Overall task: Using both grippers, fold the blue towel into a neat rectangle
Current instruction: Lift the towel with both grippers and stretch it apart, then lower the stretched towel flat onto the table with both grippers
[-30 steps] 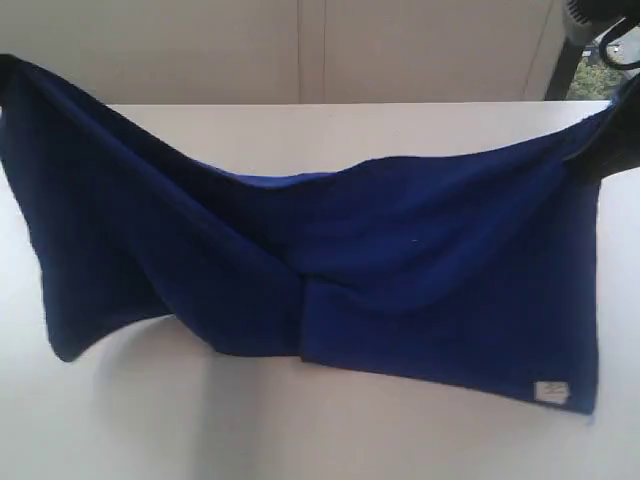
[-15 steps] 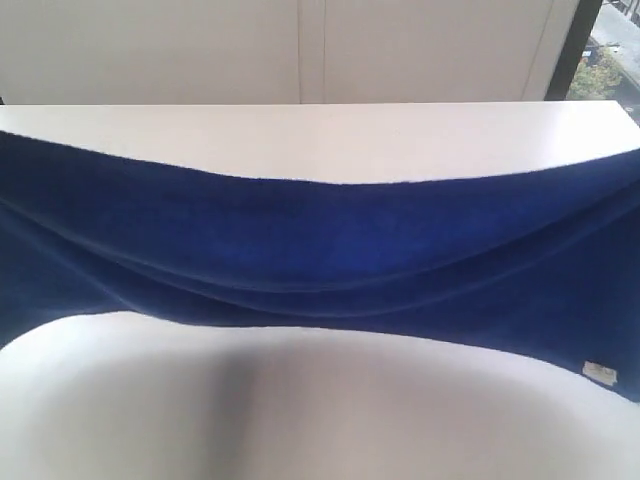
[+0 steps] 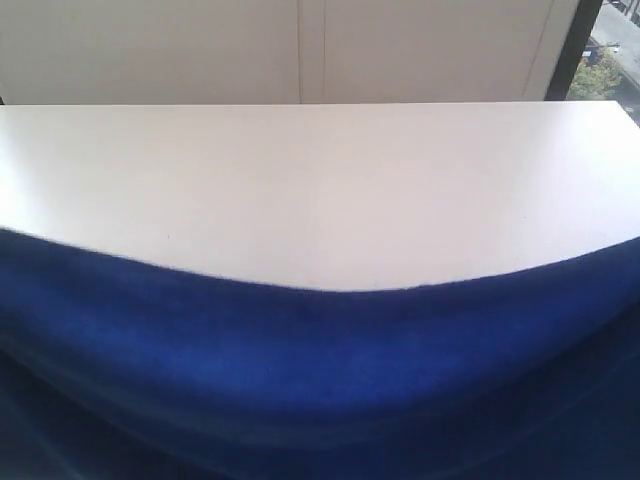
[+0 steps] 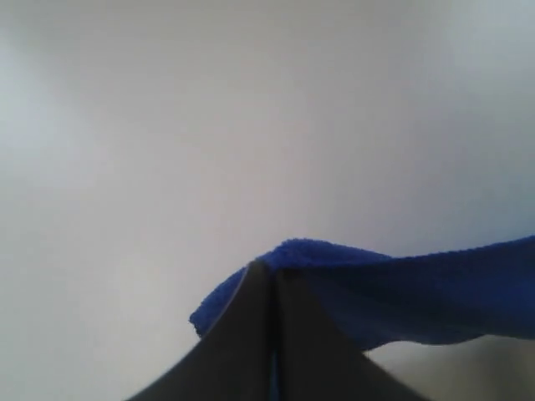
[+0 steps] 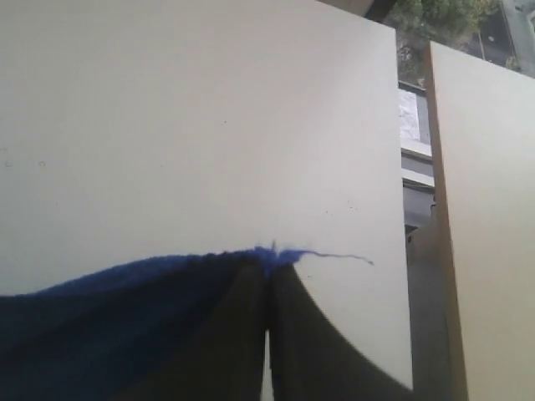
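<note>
I see the fuzzy blue towel (image 3: 320, 380) sag in a soft curve over the smooth white counter (image 3: 320, 190). My left hand (image 4: 269, 271) and right hand (image 5: 267, 267) each pinch its edge tight.

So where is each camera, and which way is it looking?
Exterior view: off the arms, facing across the white table to a pale wall; the blue towel fills the front; no robot part shows.
Left wrist view: on the left arm, looking along the left fingers, shut on the towel's edge.
Right wrist view: on the right arm, looking along the right fingers and the table.
Both wrist views share shut fingers pinching the towel.
</note>
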Controlling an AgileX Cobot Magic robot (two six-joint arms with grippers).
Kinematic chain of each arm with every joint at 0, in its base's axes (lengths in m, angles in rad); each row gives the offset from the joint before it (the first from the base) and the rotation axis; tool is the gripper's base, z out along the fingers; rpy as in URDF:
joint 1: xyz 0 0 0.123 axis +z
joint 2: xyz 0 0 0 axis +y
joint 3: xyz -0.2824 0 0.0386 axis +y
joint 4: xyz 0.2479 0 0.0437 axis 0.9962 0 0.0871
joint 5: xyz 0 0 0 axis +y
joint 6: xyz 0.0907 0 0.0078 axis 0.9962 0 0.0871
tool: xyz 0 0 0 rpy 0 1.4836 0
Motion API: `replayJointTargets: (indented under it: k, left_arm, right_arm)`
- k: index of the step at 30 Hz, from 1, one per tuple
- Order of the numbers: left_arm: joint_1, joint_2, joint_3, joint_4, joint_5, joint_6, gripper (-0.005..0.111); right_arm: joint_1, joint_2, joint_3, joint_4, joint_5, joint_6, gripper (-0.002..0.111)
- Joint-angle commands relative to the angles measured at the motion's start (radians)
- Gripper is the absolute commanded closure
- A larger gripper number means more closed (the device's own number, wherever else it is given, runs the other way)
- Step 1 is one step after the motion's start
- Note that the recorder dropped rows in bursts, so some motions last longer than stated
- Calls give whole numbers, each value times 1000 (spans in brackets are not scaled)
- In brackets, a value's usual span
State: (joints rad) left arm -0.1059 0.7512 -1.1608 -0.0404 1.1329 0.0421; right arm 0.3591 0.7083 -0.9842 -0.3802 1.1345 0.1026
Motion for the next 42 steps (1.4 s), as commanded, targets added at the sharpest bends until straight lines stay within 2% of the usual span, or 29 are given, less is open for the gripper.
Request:
replayJointTargets:
  k: [1,3,6,12,16,19,25,35,42]
  left_arm:
    - [4,156,160,-12,-94,-21,107]
    - [4,255,220,-12,-233,-42,107]
    - [4,406,275,-12,-454,-48,107]
    - [4,702,280,-14,-838,-48,107]
    - [4,845,280,-33,-1012,-50,107]
    - [4,921,280,-33,-1110,-42,107]
    - [4,1014,228,-33,-1167,-42,107]
    - [4,1147,78,-33,-1167,-42,107]
    - [4,1197,-8,-33,-1144,-42,107]
  right_arm:
    - [-10,188,56,-31,-178,65,108]
    - [-10,306,89,-96,-278,148,108]
    - [-10,489,104,-298,-386,346,108]
    - [-27,782,97,-579,-579,656,108]
    - [-73,932,67,-702,-639,834,108]
    - [-108,998,33,-757,-696,893,108]
    - [-168,1104,-29,-764,-740,893,108]
    - [-220,1207,-145,-766,-759,895,108]
    - [-247,1236,-160,-766,-775,895,108]
